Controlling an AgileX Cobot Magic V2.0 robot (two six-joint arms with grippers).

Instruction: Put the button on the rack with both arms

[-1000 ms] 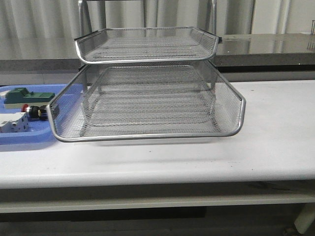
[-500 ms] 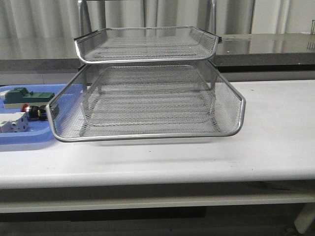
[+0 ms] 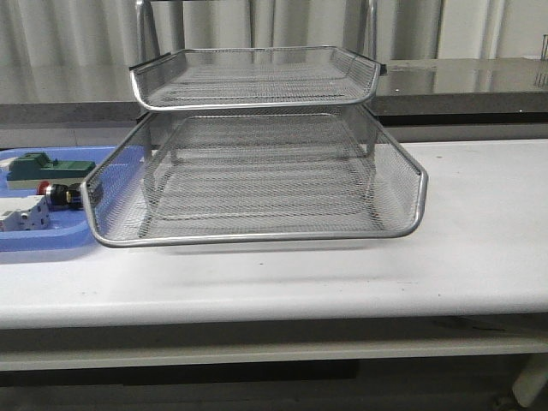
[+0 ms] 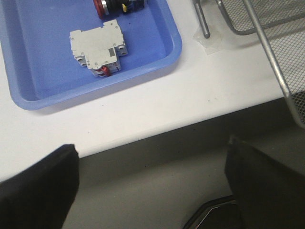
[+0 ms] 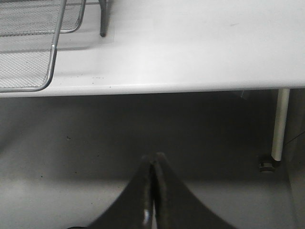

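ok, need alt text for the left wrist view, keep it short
A blue plastic tray on a white table holds a white block and, cut off by the frame, the red-capped button. The wire rack stands beside the tray. The open left gripper hovers off the table's edge, empty.

Front camera level with the surface [image 3: 479, 257], facing the rack [image 3: 257, 175] squarely and close, left wrist camera looking down past the surface edge at the blue tray [image 4: 167, 52] and rack corner, right wrist camera below the edge, sharing the rack's other corner
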